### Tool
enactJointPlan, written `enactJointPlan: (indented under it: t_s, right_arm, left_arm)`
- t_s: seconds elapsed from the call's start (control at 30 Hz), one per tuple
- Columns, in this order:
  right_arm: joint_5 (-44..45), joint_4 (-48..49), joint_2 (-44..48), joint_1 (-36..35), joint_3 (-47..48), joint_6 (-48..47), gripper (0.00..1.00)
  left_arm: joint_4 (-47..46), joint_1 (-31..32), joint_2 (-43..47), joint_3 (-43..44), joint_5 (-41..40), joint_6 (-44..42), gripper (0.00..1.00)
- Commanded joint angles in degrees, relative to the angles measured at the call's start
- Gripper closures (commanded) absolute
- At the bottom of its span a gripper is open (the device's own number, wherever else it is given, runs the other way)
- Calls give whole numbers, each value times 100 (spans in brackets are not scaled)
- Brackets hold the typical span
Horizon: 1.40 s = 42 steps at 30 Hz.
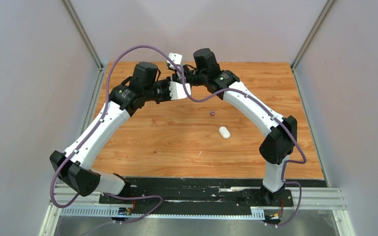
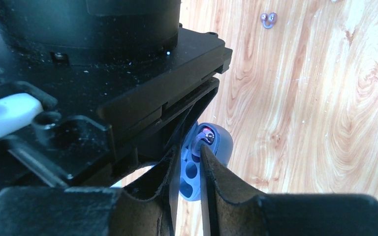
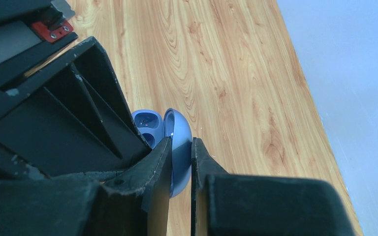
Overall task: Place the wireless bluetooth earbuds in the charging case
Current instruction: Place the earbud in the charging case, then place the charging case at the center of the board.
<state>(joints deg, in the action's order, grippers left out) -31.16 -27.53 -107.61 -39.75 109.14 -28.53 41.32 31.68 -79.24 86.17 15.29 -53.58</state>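
Nearest you, centre: white case. Just beyond it lies one purple earbud. Far centre: right gripper is clamped on the lid of the blue charging case. Left gripper is at a bud in that open case; you cannot tell whether it grips.

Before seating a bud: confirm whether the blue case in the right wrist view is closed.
No, the blue case has its lid swung open, sockets showing, pinched by the right claw.

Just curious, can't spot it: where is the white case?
Top view: the white case lies on the table, right of centre, just below and right of the purple earbud.
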Motion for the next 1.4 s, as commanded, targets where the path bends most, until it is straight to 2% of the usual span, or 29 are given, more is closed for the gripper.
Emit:
enactJointPlan:
  t_s: [0.0, 0.1, 0.17, 0.33, 0.43, 0.67, 0.8, 0.9, 1.03, 1.2, 1.37]
  right_arm:
    - [-595, 385, 184, -376, 350, 489, 100]
    - [-570, 382, 189, -376, 329, 483, 100]
    - [-510, 387, 188, -363, 300, 466, 100]
    - [-435, 390, 228, -268, 33, 307, 100]
    - [-394, 389, 257, -224, -110, 198, 100]
    - [-295, 343, 466, -106, -607, -55, 100]
    - [-202, 272, 792, -2, -1134, -327, 100]
    - [-108, 215, 1051, 134, -1523, -393, 100]
    - [9, 59, 1415, 457, -1970, -388, 100]
    - [176, -53, 1864, 918, -2560, -399, 100]
    - [282, -119, 2260, 1242, -3230, -461, 100]
  left_arm:
    - [-282, 184, -129, -118, -184, -160, 72]
    - [-311, 183, -96, -120, -220, -118, 71]
    - [-363, 186, 8, -80, -286, -15, 67]
    - [-292, 172, 855, -298, -366, -348, 39]
    - [-226, 104, 1321, -504, -283, -297, 28]
    - [-281, -140, 1956, -485, 288, 1407, 16]
    - [-337, -422, 2015, -744, 741, 2265, 14]
    - [-714, -623, 2051, -1092, 905, 3077, 14]
    - [-995, -967, 1745, -1200, 1364, 4058, 15]
    - [-1054, -1023, 1123, -1148, 1400, 4574, 21]
    - [-1634, -1024, 421, -1279, 1392, 5141, 26]
